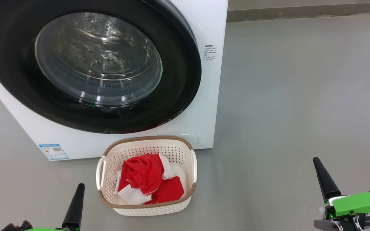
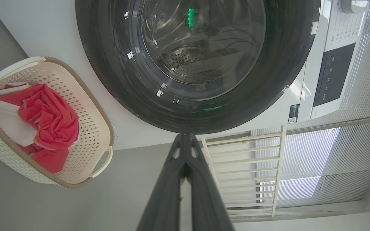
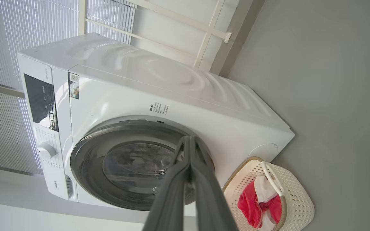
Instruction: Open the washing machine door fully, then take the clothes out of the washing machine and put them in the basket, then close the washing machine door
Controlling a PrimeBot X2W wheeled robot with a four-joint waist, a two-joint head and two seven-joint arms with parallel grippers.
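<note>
- Left tool (image 2: 185,138), right tool (image 3: 189,139): both closed tight, empty, clear of everything.
- Clothes (image 1: 146,179): soft, light, limp; heaped in basket (image 1: 153,210) before washer (image 1: 210,25); pinch a raised fold.
- Door (image 1: 11,80): stiff, glossy rim, apparently closed.

left gripper (image 1: 81,187): i see it low on my left, fingers pressed together, pointing up, holding nothing.
right gripper (image 1: 316,161): low on my right, fingers together, leaning slightly left, empty.
right wrist (image 1: 360,202): green cover, roughly level.
</note>
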